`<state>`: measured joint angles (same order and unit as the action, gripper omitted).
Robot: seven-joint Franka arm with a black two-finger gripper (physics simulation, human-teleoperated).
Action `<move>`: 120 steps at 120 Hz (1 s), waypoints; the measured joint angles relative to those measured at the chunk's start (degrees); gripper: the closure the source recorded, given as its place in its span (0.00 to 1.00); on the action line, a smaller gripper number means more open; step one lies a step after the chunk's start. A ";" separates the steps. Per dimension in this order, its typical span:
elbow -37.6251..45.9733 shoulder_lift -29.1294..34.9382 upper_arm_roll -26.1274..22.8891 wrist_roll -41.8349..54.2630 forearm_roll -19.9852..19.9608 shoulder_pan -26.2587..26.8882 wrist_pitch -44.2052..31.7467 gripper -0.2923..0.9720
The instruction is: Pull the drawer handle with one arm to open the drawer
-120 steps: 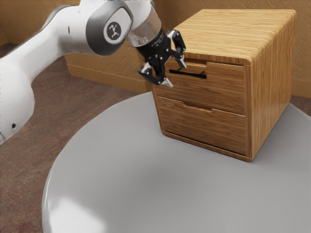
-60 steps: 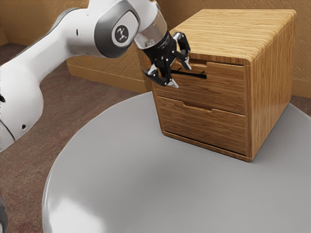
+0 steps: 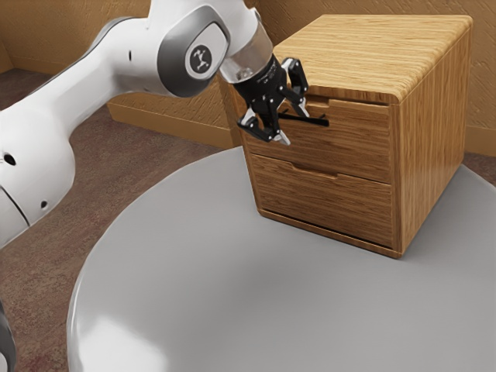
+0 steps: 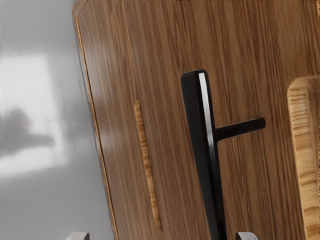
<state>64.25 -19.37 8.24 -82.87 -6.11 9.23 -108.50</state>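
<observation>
Grey round worktop [image 3: 232, 302] carrying wooden cabinet [image 3: 422, 155]; tool [image 3: 283, 116] at top drawer [image 3: 349, 143], fingers spread, released, black handle [image 3: 314, 122] between them.

The cabinet [image 3: 434, 139] stands on the table [image 3: 232, 294], the handle [image 3: 311, 121] on its upper drawer [image 3: 349, 147].
</observation>
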 joint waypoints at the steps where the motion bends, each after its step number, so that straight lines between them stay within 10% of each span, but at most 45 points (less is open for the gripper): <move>1: 0.00 0.02 0.01 -0.01 0.01 -0.01 0.02 0.55; 50: 0.43 1.43 0.06 -0.28 0.17 0.25 1.25 0.81; 120: 12.47 10.65 -0.05 -0.47 0.64 1.17 1.15 0.85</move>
<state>76.72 -8.72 8.19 -83.34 -5.47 10.40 -107.35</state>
